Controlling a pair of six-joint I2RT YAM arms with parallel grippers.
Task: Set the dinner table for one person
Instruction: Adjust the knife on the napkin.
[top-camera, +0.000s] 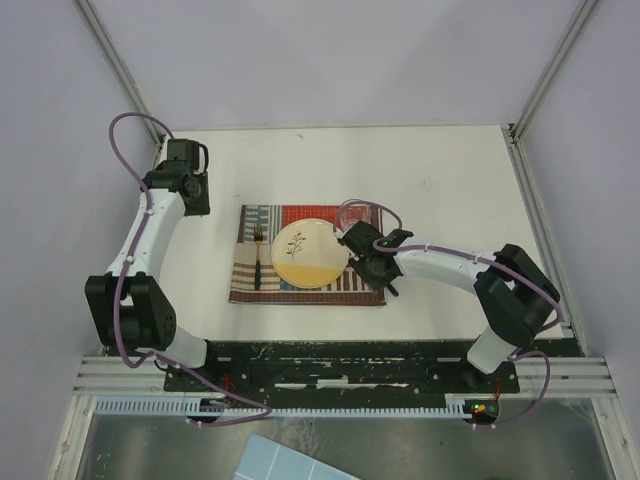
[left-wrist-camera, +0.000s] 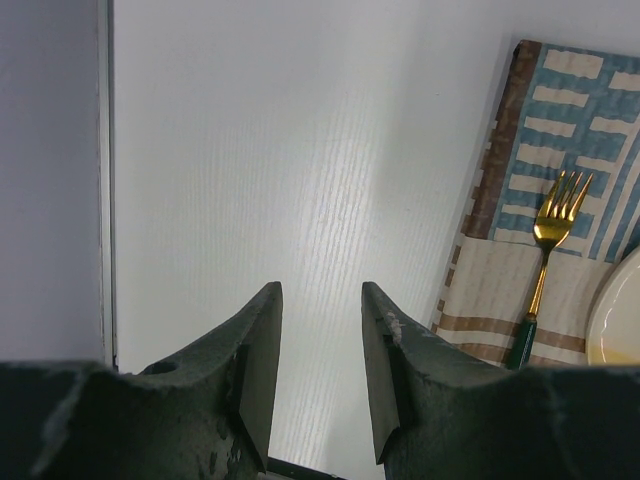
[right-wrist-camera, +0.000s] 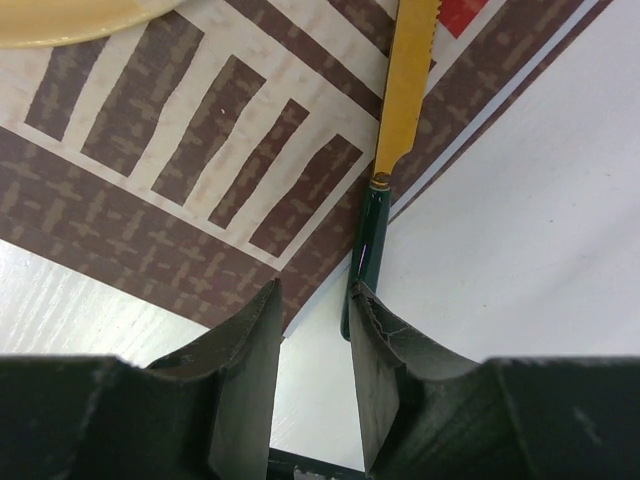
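The white dinner table (top-camera: 450, 180) carries a striped patchwork placemat (top-camera: 300, 292) with a cream plate (top-camera: 310, 252) at its middle. A gold fork with a dark green handle (top-camera: 257, 258) lies on the mat left of the plate. A knife with a gold blade (right-wrist-camera: 408, 80) and green handle lies along the mat's right edge. Its handle end reaches onto the bare table. My right gripper (right-wrist-camera: 313, 300) is open and empty just over that handle end, which lies by the right finger; in the top view my right gripper (top-camera: 383, 280) covers most of the knife. My left gripper (left-wrist-camera: 320, 300) is open and empty over bare table, left of the mat.
Metal frame rails run along the table's edges (top-camera: 525, 190). Grey walls close in the far and side edges. The left wrist view shows the fork (left-wrist-camera: 545, 260), the mat's corner (left-wrist-camera: 590, 110) and the plate's rim (left-wrist-camera: 620, 320) to the right of the fingers.
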